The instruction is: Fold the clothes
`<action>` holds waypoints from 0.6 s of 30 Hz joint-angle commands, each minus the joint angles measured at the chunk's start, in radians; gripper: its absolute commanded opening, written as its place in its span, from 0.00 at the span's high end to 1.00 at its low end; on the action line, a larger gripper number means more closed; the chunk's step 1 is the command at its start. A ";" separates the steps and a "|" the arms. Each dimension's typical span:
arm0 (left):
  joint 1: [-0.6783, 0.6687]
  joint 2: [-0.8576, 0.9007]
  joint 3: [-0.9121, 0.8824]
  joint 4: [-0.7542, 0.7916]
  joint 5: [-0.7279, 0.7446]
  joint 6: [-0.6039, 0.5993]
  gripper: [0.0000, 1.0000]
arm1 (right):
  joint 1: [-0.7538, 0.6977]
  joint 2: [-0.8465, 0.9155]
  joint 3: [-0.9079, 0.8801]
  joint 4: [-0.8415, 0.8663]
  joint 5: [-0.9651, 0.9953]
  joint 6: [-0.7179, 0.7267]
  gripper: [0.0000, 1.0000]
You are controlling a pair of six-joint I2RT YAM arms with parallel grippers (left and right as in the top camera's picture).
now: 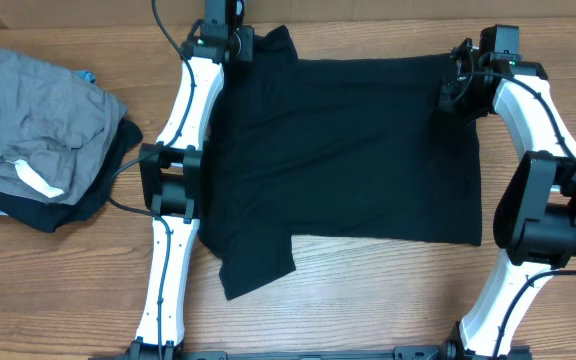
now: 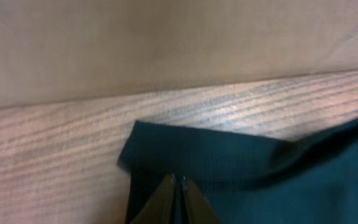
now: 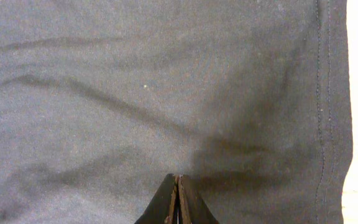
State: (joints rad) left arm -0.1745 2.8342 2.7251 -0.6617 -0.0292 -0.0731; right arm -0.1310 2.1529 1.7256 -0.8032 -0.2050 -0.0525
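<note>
Left hand (image 2: 179,183) pressed together, tips down on the far sleeve (image 2: 191,152); cloth between them or not, can't tell. Right hand (image 3: 178,182) clamped, creases running on beneath its tips, so that reads as empty, just above the shirt (image 1: 348,150) near its far right corner. The shirt lies spread flat in the middle of the bench (image 1: 368,310), sleeves out, no fold in it. Grey pile (image 1: 38,110) sits apart at the left edge. My call: barely started, every fold left to do
</note>
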 commanded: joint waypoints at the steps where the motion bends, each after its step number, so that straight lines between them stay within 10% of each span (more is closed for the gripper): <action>1: -0.010 -0.082 0.127 -0.155 0.031 -0.074 0.94 | 0.001 0.009 -0.005 0.007 0.001 0.000 0.96; 18: -0.027 -0.039 -0.085 -0.026 0.098 -0.145 0.96 | 0.001 0.009 -0.005 0.006 0.001 0.000 0.96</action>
State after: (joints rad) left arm -0.1902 2.7972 2.6633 -0.7052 0.0525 -0.1993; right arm -0.1310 2.1529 1.7256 -0.8036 -0.2050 -0.0525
